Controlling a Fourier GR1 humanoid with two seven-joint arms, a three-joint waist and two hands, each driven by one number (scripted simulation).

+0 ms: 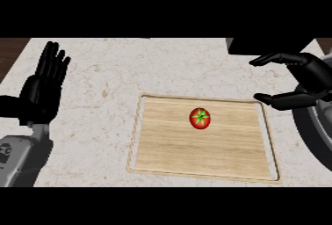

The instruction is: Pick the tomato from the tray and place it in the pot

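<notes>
Marble worktop [97, 66]: the left hand [45, 88] rests at its left edge, fingers straight, upright. Tray [194, 154] lies mid-worktop, tomato [200, 118] near its far middle. Right hand [311, 72] hovers at the tray's far right corner, fingers wide, empty; pot [311, 132] at the right edge.

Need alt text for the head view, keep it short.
A red tomato lies untouched on a wooden tray on a pale marbled counter. The right hand hovers open near the tray's far right corner, by a grey pot cut off at the right edge. The left hand rests open at the left, fingers up.
</notes>
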